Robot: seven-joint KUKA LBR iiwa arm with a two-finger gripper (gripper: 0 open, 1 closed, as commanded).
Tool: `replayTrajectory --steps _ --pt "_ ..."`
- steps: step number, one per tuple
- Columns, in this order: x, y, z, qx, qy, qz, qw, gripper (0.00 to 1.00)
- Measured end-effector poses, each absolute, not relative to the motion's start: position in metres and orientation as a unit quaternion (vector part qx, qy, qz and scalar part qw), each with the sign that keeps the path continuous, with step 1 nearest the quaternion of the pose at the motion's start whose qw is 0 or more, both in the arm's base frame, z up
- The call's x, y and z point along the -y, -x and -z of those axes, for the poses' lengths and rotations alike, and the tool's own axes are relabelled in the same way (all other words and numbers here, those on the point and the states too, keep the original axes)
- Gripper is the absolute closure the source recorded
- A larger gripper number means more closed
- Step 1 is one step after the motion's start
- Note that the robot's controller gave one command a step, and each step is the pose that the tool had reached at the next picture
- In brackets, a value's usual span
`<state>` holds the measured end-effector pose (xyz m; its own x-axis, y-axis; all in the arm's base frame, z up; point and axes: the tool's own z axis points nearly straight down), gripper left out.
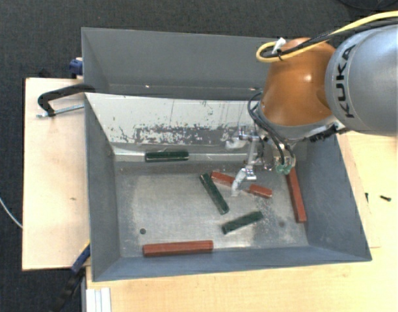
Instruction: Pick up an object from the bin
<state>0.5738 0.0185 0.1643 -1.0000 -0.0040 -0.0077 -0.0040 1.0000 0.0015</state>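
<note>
- In the camera view your hand (pixel 244 179) hangs low, just right of the frame's centre, over a short red bar (pixel 261 190) lying slanted on the floor of the bin (pixel 101 194). You cannot tell whether the hand is apart, together or clamped on that bar, because its own metal covers the spot. Treat the grasp as unproven.
- The red bar lies flat. If the hand closes too high it may skid off the top edge. If it goes too deep it may scrape the bin floor.
- A dark green bar (pixel 214 194) lies just left of the hand, its upper end close to the red bar's left end. Whether they touch you cannot tell. A closing or lifting hand could catch both, or flick the green one aside.
- A longer red bar (pixel 296 197) runs along the right wall, near the hand. A sideways drift to the frame's right could knock it.
- The orange wrist cover (pixel 296 83) sits close to the bin's upper right wall, so a lift that swings that way risks a bump.
- A second green bar (pixel 241 222) lies near, below the hand, and a dropped bar could land on it. The red bar (pixel 177 247) along the lower edge and the green one (pixel 166 155) at upper left lie well apart and look safe.
</note>
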Motion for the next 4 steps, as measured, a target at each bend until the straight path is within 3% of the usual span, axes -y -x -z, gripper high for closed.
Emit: replayTrajectory --steps 1,2,3,4 --pt "-0.01 -0.572 -0.097 -0.997 0.074 -0.001 0.004 1.0" --pt "-0.01 -0.571 -0.095 -0.997 0.074 -0.001 0.002 0.0" --pt "-0.01 -0.571 -0.095 -0.997 0.074 -0.001 0.001 0.0" --pt "-0.021 -0.576 -0.078 -1.0 0.015 0.0 -0.001 1.0"
